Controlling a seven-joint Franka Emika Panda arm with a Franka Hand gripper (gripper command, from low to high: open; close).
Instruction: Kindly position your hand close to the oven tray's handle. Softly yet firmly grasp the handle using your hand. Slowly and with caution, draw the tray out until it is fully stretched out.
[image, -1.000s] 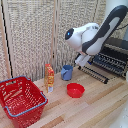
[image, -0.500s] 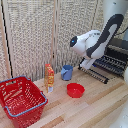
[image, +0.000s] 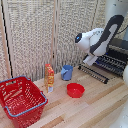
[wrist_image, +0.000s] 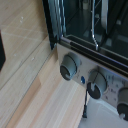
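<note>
Sticking out of the oven (image: 119, 50) at the exterior view's right, the open glass door has its dark handle bar well in front of the oven body, but no tray is drawn out. The door's handle (image: 94, 73) is the long dark bar along its front edge, low over the wooden table (image: 95, 107). The hand (image: 90, 59) is just above the inner end of this bar, at the end of the white arm (image: 102, 37), and the claw is wide apart, not clamped on the bar.

The wrist view does not help much: it shows only round grey knobs (wrist_image: 70, 65) on a control panel and the dark glass above them, not the fingers.

What could go wrong from here: if the hand grips the bar and pulls, it will move the door, not the rack. If a later grip on the rack is off-centre, the rack can turn and jam.

Further out stand a blue cup (image: 67, 72), a red bowl (image: 75, 90) and an orange carton (image: 49, 77), near the path of a falling rack. The red basket (image: 20, 100) is well apart.
</note>
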